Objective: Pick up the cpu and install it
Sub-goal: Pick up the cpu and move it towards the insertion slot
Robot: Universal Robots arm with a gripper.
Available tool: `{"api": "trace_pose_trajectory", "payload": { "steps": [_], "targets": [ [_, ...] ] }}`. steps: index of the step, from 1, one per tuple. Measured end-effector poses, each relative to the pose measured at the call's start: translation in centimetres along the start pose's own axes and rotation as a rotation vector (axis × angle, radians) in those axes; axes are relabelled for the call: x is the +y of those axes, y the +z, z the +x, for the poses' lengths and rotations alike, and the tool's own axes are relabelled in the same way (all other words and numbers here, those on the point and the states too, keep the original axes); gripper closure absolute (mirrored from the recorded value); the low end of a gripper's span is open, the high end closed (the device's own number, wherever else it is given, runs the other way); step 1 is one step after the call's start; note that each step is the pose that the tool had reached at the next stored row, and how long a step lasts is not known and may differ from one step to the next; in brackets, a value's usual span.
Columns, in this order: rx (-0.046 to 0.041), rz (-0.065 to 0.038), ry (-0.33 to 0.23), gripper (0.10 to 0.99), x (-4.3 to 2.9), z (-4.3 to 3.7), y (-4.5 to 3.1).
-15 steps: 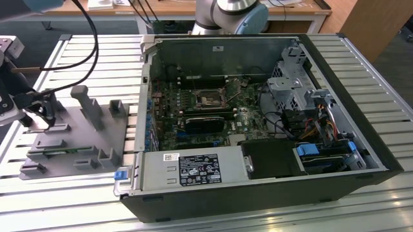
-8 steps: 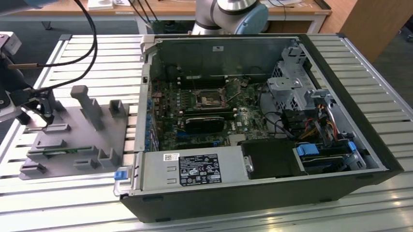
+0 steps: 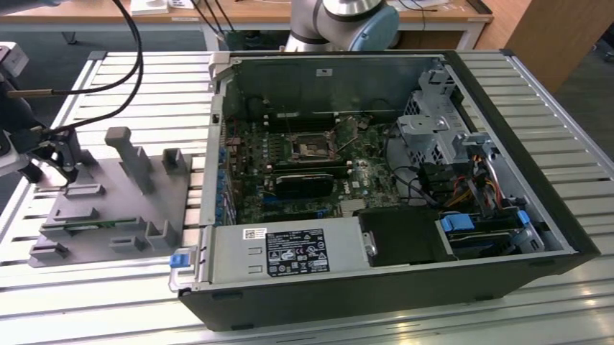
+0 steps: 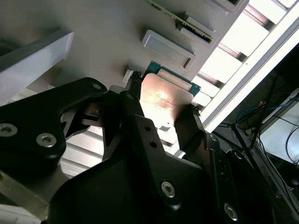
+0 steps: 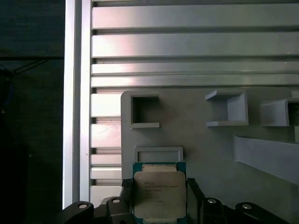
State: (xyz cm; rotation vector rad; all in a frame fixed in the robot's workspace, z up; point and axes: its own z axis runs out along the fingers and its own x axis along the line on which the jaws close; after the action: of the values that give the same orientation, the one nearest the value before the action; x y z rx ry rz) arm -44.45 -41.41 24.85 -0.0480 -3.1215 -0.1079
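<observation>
The cpu [image 5: 159, 195] is a small square chip with a silvery top and a green rim, and it sits between my gripper's [image 5: 159, 189] two black fingers [image 5: 126, 193]. In the second wrist view the same cpu [image 4: 164, 99] shines between the fingers [image 4: 190, 122], which press on its opposite edges just above the grey tray [image 4: 103, 42]. In the exterior view my gripper [image 3: 57, 167] hangs over the left part of the grey tray [image 3: 129, 205], well to the left of the open computer case [image 3: 384, 237]. The dark motherboard socket [image 3: 314, 149] lies inside the case.
The tray carries raised grey holders [image 3: 129, 154] and a thin green memory stick [image 3: 91, 225]. Black cables [image 3: 129, 57] run from my arm across the slatted metal table [image 3: 537, 93]. The case holds a drive cage [image 3: 432, 126] and a power supply [image 3: 287, 251].
</observation>
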Motion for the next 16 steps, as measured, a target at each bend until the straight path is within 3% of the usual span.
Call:
{"api": "trace_pose_trajectory", "payload": {
  "steps": [16],
  "targets": [
    [0.0000, 0.000, 0.000, 0.549, 0.08, 0.02, -1.10]
  ]
}}
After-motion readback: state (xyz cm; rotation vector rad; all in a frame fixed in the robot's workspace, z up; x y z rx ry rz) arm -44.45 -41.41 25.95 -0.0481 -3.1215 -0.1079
